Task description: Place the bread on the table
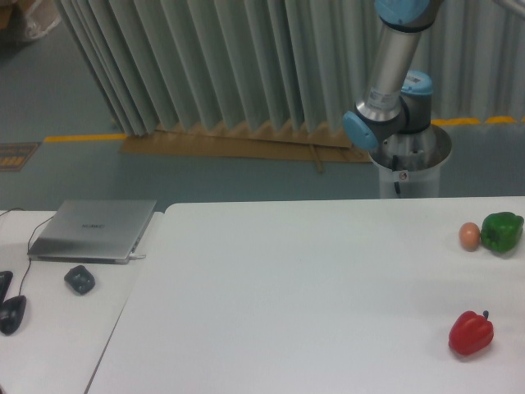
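Bread: not visible anywhere in the camera view; its position cannot be told from this frame. Gripper: also out of frame, so how far its fingers are apart and whether they hold anything cannot be told.

Left to right across the scene:

Far left edge, on the smaller white desk (pixel 49 328): a dark mouse (pixel 11 314) with a thin cable running up toward the back. Behind it, a closed silver laptop (pixel 94 230) lies flat, lid down. Just in front of the laptop's near edge sits a small dark rounded object (pixel 79 280), apart from the mouse.

The desk butts against the large white table (pixel 287 304), which fills the middle and right of the view; its rounded back-left corner sits just beside the laptop's right side.

Behind the table, pleated grey curtain along the back, a strip of brown board on the floor at its foot.

Right of centre, behind the far table edge: robot arm (pixel 390 90) on a grey pedestal base, blue-capped joints, silver link rising out of the top of the frame.

Right side of table: small brown egg (pixel 468 236) near the back, touching or just beside a green pepper (pixel 501 231) on its right. Nearer the front, well apart from those two, a red pepper (pixel 471 332) lies on its own.
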Available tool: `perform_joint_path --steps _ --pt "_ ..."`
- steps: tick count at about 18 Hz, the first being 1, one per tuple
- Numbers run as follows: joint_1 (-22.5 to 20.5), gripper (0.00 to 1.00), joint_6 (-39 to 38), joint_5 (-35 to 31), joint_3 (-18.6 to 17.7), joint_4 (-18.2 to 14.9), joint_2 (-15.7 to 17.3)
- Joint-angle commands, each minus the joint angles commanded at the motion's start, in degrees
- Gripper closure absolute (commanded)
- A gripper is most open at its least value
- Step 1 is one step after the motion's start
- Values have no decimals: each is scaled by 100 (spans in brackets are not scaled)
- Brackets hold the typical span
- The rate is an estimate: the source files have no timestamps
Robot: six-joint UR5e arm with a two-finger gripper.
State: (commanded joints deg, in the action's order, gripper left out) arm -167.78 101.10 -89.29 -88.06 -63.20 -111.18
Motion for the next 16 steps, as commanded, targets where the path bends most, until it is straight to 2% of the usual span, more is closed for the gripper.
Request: perform_joint_path --steps 3,10,16 --pt "-18 0 -442 -518 -1 115 -228" --pt "-27 0 -450 -520 149 238 -527" --pt "-35 0 -503 -520 166 316 -659"
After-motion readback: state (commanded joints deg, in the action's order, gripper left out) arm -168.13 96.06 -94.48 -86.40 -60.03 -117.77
